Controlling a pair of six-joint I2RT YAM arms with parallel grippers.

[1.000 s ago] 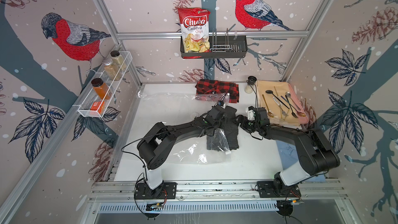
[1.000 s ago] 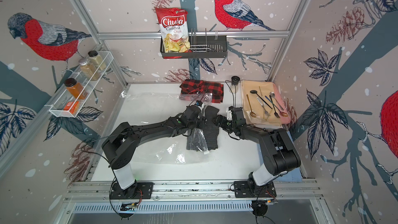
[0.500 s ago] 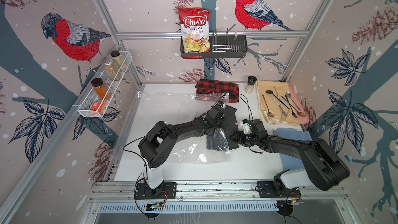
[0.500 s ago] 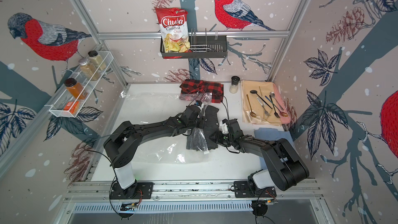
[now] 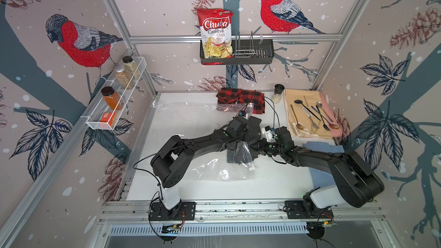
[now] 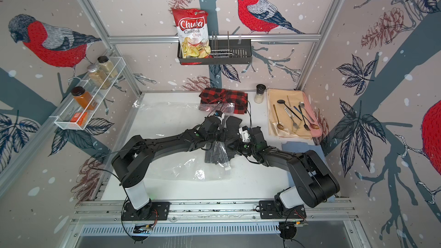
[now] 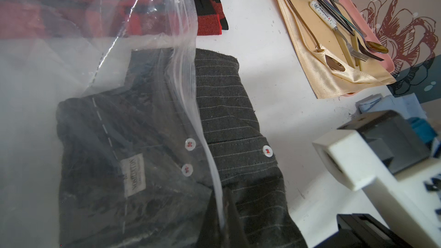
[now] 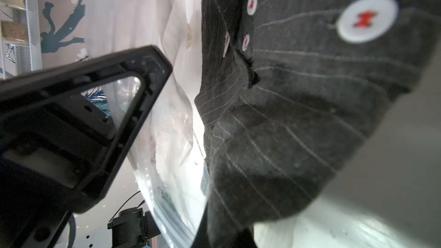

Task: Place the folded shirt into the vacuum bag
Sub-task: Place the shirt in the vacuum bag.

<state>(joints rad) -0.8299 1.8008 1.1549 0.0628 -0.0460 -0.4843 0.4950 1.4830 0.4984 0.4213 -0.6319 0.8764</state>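
**Grey pinstripe shirt [image 7: 226, 106] half in, half out of the vacuum bag [image 5: 188, 118]**

The shirt's long axis runs near-to-far on the table [image 5: 274, 182]. The collar side is under the clear plastic and the button side sticks out toward my right arm. The zip edge crosses it lengthwise.

Left fingers [image 7: 223, 213] are pinched together on that zip lip and hold it raised. Right fingers [image 5: 257, 146] are closed, on the shirt's exposed edge as far as I can read.

So I'd travel leftward, into the bag body, where the plastic lies flat with open room. The red plaid cloth [image 5: 241, 97] touches the bag's far corner. The cutlery mat [image 5: 296, 106] is well apart on the right.
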